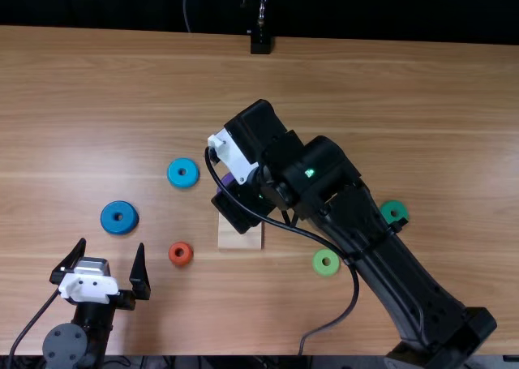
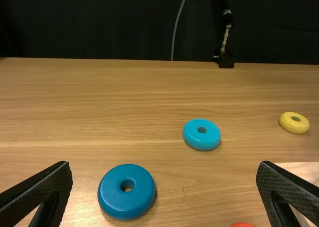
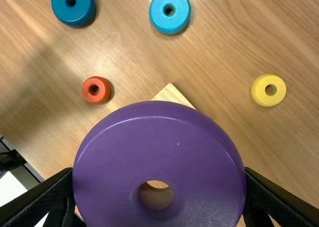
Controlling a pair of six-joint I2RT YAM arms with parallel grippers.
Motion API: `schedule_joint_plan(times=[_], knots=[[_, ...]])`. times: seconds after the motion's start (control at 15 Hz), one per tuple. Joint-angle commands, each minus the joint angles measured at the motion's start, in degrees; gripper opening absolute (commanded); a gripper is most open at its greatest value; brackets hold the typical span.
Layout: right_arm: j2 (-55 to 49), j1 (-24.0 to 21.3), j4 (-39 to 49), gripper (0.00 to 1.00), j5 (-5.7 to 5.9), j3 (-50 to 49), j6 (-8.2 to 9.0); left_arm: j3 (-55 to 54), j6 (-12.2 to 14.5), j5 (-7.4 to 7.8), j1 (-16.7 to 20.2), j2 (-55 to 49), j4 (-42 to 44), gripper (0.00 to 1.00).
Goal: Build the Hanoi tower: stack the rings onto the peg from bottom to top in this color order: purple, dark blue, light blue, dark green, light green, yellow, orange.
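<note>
In the top view my right gripper (image 1: pixel 235 192) is over the wooden base (image 1: pixel 240 238), with a bit of the purple ring beside it. The right wrist view has the purple ring (image 3: pixel 159 157) held between the fingers of my right gripper (image 3: pixel 159 187), above a corner of the base (image 3: pixel 173 95); the peg is hidden. My left gripper (image 1: pixel 113 259) stands open at the near left, and open again in the left wrist view (image 2: pixel 164 187). Dark blue ring (image 1: pixel 119 217), light blue ring (image 1: pixel 182 173), orange ring (image 1: pixel 181 254), light green ring (image 1: pixel 326 262) and dark green ring (image 1: pixel 394 212) lie flat.
The yellow ring (image 3: pixel 268 90) lies on the table beyond the base. My right arm reaches in from the lower right, passing between the two green rings. A black stand (image 1: pixel 260 43) is at the table's far edge.
</note>
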Motion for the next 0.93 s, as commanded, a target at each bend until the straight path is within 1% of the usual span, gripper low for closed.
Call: schedule_joint_plan(times=[0.0, 0.87], knots=[[0.4, 0.7, 0.2, 0.0, -1.34, 1.2, 0.14, -2.5, 0.2, 0.51, 0.6, -0.7, -0.7, 1.0], [4.3, 0.4, 0.2, 0.0, -1.44, 0.6, 0.14, -2.5, 0.2, 0.51, 0.6, -0.7, -0.8, 1.0]])
